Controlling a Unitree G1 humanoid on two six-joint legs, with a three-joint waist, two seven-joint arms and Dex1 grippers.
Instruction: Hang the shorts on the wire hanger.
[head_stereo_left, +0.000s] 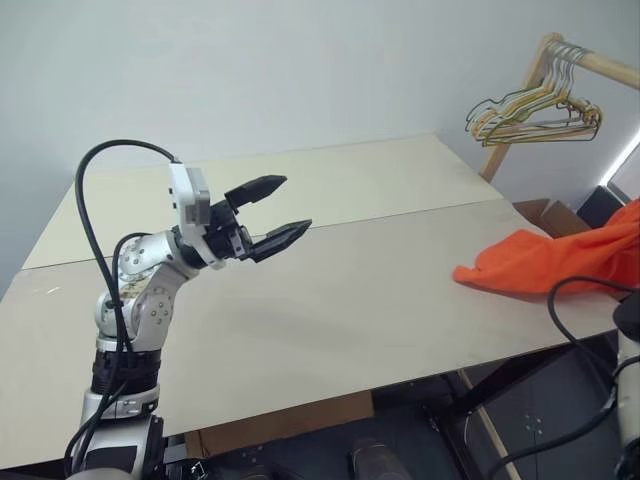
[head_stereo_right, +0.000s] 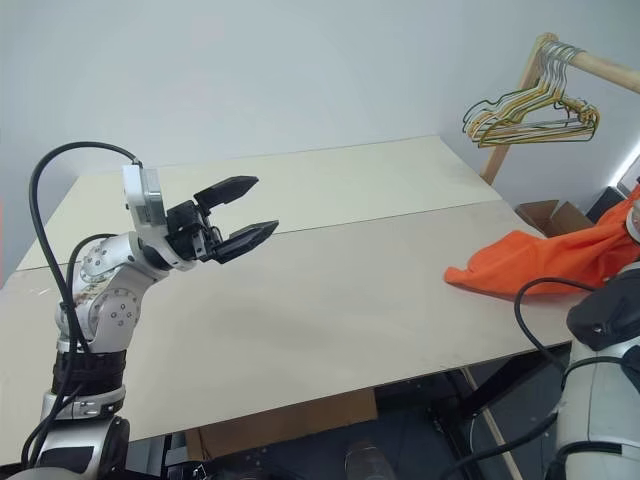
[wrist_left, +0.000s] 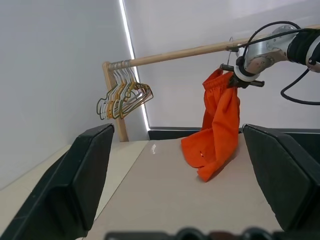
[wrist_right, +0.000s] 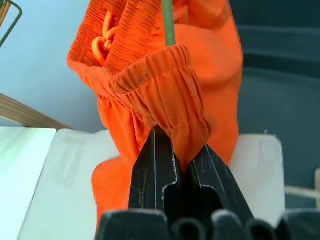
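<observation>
The orange shorts hang by their gathered waistband from my right gripper, which is shut on the elastic. Their lower end trails on the table's right edge. A thin grey-green wire of the wire hanger runs down into the waistband just above the grip. The left wrist view shows the right gripper held high beside the wooden rod. My left gripper is open and holds nothing, above the left half of the table, pointing toward the shorts.
A bunch of several yellowish and dark wire hangers hangs on a wooden rod past the table's far right corner. The pale table top spans the view. A cardboard box sits beyond its right edge.
</observation>
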